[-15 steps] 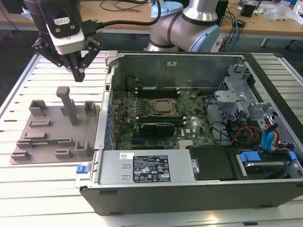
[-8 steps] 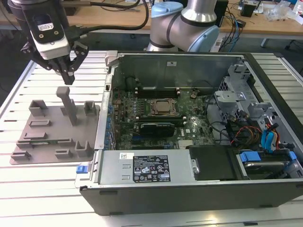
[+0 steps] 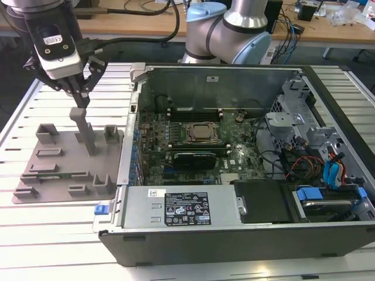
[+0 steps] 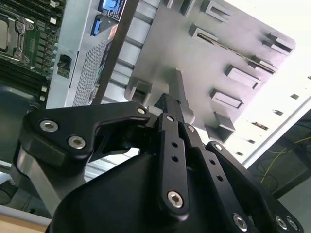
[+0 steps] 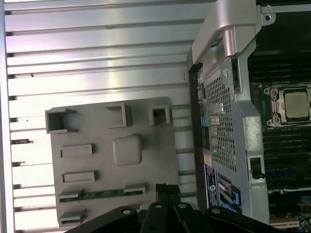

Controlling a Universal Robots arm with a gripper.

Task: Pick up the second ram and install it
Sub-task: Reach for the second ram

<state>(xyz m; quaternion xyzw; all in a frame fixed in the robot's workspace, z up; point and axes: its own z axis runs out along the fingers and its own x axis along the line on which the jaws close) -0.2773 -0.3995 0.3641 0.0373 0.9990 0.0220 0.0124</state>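
Bright, even room light, with hard glare on bare metal.

In the exterior view the light falls softly from above: the tray (image 3: 35,181) throws only a weak shadow on the tabletop (image 3: 58,234), and the inside of the case (image 3: 234,73) is dimmer toward its near wall. In the second wrist view the tabletop beyond the tray is burnt out to white, and the black gripper (image 4: 171,103) looks very dark against it. In the first wrist view pale bands of glare lie along the slats (image 5: 97,48).
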